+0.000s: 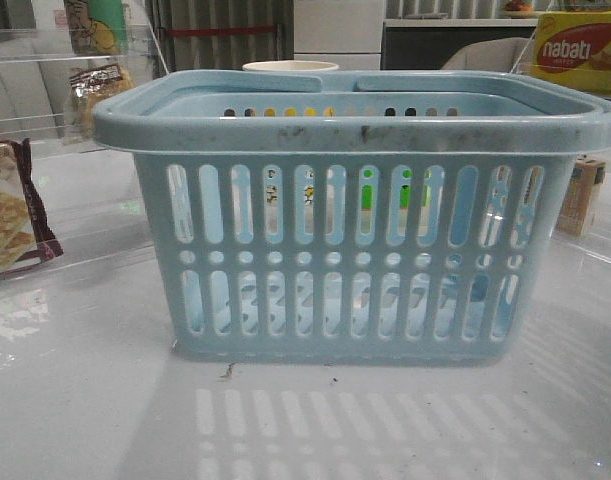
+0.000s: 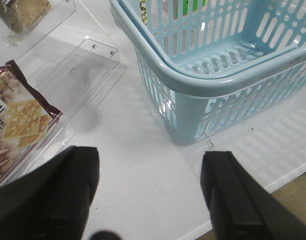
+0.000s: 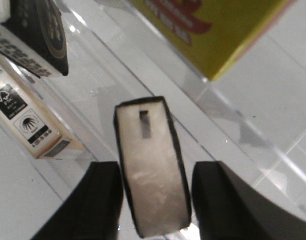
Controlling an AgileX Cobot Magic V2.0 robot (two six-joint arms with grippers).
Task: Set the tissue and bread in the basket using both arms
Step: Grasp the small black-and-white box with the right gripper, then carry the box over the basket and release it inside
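The light blue basket (image 1: 355, 250) stands mid-bench (image 1: 305, 420). The right gripper (image 3: 155, 200) has its jaws closed on the black-and-white tissue packet (image 3: 150, 165), near a yellow box (image 3: 218, 30). The left gripper (image 2: 147, 195) hangs with jaws wide beside the basket, near a cracker packet (image 2: 17, 125).

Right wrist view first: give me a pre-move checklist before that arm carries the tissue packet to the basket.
1. Tissue packet between the right gripper fingers: ok, it sits centred between them.
2. Grip firm: cannot tell; contact with the packet's sides is not clearly visible.
3. Neighbours clear: not ok, the beige carton and yellow box stand close.
4. Basket open on top: ok, handles folded down.
5. Left gripper out of the way: ok, open, empty, beside the basket.
6. Bread placed: not ok, outside the basket.
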